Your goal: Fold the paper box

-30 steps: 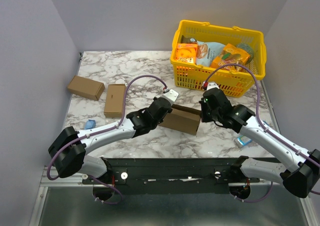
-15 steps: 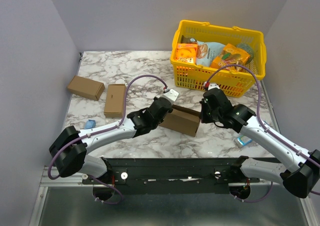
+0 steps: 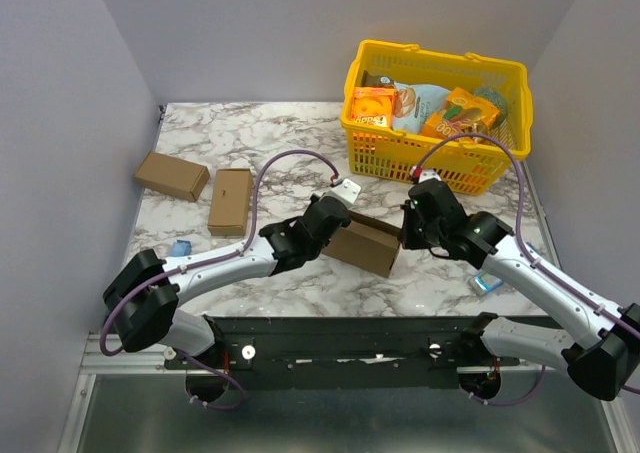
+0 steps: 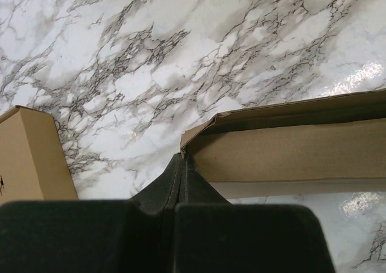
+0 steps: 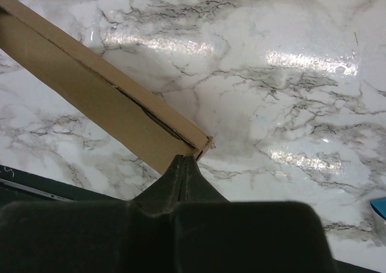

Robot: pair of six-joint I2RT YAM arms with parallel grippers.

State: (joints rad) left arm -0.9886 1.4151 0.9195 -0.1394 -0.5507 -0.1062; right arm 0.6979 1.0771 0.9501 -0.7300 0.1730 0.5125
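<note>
The paper box [image 3: 365, 243] is a long brown cardboard box in the middle of the marble table, between my two grippers. My left gripper [image 3: 335, 233] is shut at the box's left end. In the left wrist view the closed fingertips [image 4: 181, 161] pinch the corner of the box [image 4: 289, 149], whose top flap stands slightly open. My right gripper [image 3: 405, 231] is shut at the box's right end. In the right wrist view the closed tips [image 5: 184, 161] meet the end corner of the box [image 5: 90, 86]. A shadow lies under the box on the marble.
A yellow plastic basket [image 3: 437, 163] full of packets stands at the back right. Two smaller cardboard boxes [image 3: 172, 176] [image 3: 230, 201] lie at the left; one shows in the left wrist view [image 4: 30, 152]. A small blue item [image 3: 180, 247] lies at the left, another [image 3: 486, 284] at the right.
Both arms have shifted slightly, and the box has tilted and moved a little towards the near edge. Both grippers stay shut at its ends.
</note>
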